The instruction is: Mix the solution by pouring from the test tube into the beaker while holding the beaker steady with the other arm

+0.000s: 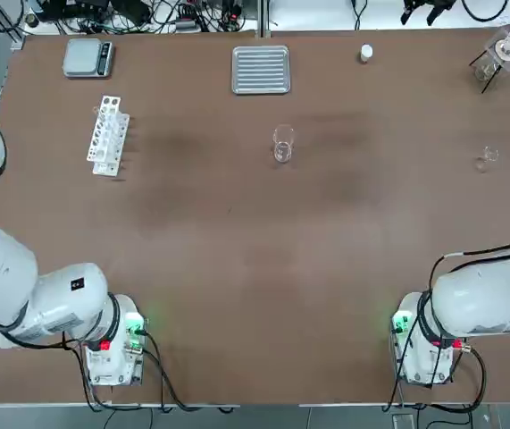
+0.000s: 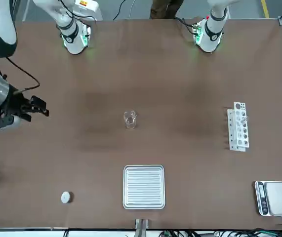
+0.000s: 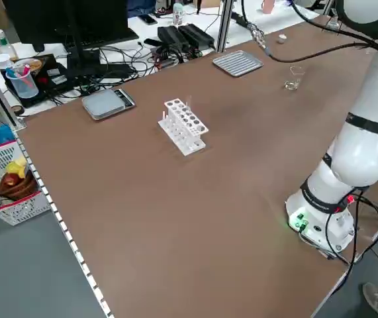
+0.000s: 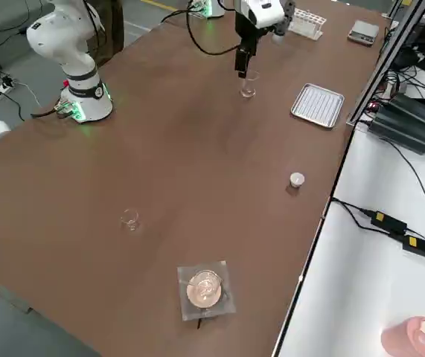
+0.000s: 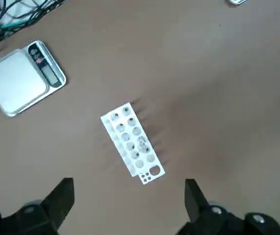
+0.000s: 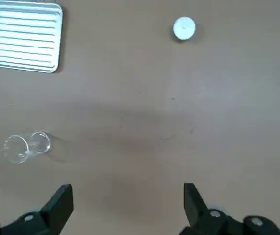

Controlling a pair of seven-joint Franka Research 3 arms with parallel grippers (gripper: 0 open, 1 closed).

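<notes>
Beaker [image 1: 282, 145]: clear glass cylinder, mid-table. Rack [image 1: 108, 135]: white, perforated. Left hand [image 5: 128, 205], right hand [image 6: 127, 208]: both spread, empty.

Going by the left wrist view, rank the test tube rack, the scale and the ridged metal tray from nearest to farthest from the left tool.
Measured from the open left tool:
1. Test tube rack: nearest, lying on the table almost directly below the tool.
2. Scale: farther out, near the table's far left corner.
3. Ridged tray: farthest, at the middle of the far edge; only a sliver shows in the wrist view.
</notes>
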